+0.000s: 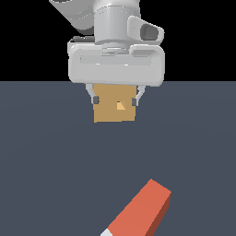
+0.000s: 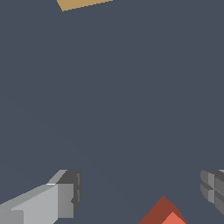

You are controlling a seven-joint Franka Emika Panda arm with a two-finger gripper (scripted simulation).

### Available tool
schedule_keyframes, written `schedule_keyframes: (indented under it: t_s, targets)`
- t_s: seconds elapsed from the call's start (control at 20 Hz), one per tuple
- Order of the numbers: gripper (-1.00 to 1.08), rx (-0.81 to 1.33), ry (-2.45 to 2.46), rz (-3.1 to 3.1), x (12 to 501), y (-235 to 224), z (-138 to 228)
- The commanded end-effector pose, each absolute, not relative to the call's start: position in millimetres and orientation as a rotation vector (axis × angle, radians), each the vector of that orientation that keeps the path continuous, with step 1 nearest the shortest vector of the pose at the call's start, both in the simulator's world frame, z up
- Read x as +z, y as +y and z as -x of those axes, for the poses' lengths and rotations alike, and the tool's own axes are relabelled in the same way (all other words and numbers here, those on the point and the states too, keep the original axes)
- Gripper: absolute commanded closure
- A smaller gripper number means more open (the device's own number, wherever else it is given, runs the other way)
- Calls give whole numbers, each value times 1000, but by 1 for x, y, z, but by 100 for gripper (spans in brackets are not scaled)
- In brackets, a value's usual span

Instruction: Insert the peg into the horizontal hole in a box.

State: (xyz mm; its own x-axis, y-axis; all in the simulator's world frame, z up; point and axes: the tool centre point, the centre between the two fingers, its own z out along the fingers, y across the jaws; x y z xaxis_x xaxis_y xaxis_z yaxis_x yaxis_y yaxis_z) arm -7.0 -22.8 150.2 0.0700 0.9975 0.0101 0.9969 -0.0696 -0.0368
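The peg (image 1: 140, 209) lies on the dark floor at the near edge of the exterior view, orange-red with its pale end (image 1: 107, 233) toward the camera. The tan box (image 1: 108, 114) stands farther back, its small hole (image 1: 120, 105) showing lighter orange. My gripper (image 1: 115, 100) hangs open and empty above the floor, and its fingers line up with the box's two sides in this view. In the wrist view the gripper (image 2: 140, 192) is spread wide. One orange-red end of the peg (image 2: 164, 214) shows between the fingers, and only an edge of the box (image 2: 81, 3) shows.
A flat dark grey-blue floor (image 1: 46, 161) surrounds the box and the peg. The background beyond it is black. No other objects show.
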Motion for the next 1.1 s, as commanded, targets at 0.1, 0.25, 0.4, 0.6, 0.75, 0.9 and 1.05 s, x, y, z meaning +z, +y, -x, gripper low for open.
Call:
schedule_keyframes:
  t_s: [0.1,0.25,0.4,0.6,0.75,0.9,1.05]
  targets:
    - [-92,27,-2112,2280,149,-25,6]
    - [-92,27,-2075,2317,145,-36,4]
    - [-92,25,-2000,2386,137,-58,0]
    - [-92,20,-1827,2531,120,-108,-3]
    - [-92,15,-1650,2658,104,-156,1]
    - [-92,10,-1478,2765,89,-199,10]
    - [-92,5,-1339,2839,78,-232,22]
